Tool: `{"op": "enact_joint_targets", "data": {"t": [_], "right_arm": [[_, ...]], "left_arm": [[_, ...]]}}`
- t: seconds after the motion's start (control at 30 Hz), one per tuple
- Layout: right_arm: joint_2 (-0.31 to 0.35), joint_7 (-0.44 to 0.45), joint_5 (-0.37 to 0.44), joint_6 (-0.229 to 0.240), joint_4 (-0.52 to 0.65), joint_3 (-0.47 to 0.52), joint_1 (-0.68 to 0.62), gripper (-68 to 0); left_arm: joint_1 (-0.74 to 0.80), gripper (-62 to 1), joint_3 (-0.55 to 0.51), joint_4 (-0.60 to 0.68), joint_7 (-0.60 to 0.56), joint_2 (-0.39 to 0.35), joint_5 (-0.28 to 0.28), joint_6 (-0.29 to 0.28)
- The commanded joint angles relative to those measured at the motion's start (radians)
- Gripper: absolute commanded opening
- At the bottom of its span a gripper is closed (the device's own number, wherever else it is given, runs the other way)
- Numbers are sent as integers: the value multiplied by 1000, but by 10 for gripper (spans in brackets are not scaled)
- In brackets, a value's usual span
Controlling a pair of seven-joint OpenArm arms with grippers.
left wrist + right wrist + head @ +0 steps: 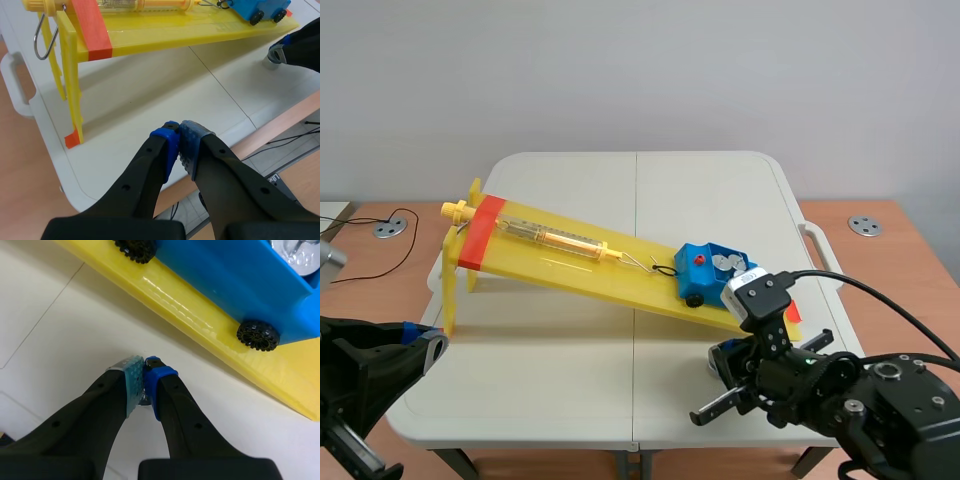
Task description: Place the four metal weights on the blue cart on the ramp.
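A blue cart (708, 270) rests low on the yellow ramp (570, 262), hooked to a spring scale (550, 237). Metal weights (726, 263) lie in its tray, and one of them (300, 252) shows in the right wrist view. My right gripper (144, 365) is down on the table just in front of the ramp's low end, shut on a small metal weight (144, 399) that peeks out under the pads. The left wrist view shows that weight (271, 59) standing on the table. My left gripper (179, 131) hangs shut on nothing over the table's front left edge.
The ramp's tall yellow leg (72, 85) and a metal hook (42, 40) stand ahead of the left gripper. The white table (550, 370) has a handle (820, 245) at its right side. Cables and round floor sockets (388, 228) lie beyond it.
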Motion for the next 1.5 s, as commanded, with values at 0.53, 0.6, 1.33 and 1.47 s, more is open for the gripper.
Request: {"op": "enact_joint_targets", "data": {"t": [0.53,0.6,1.33,1.47], "right_arm": [[178,61,309,75,613,201,-287,-669],[167,61,378,74,618,224,-270,-669],[-33,-19,453,74,359,232,78,-669],[-47,-22,453,75,287,209,123,-669]], "left_arm": [[-20,-582,-17,71,-90,0,-78,-39],[-20,-582,-17,71,-89,0,-78,-39],[-20,-582,-17,71,-89,0,-78,-39],[-20,-582,-17,71,-89,0,-78,-39]]}}
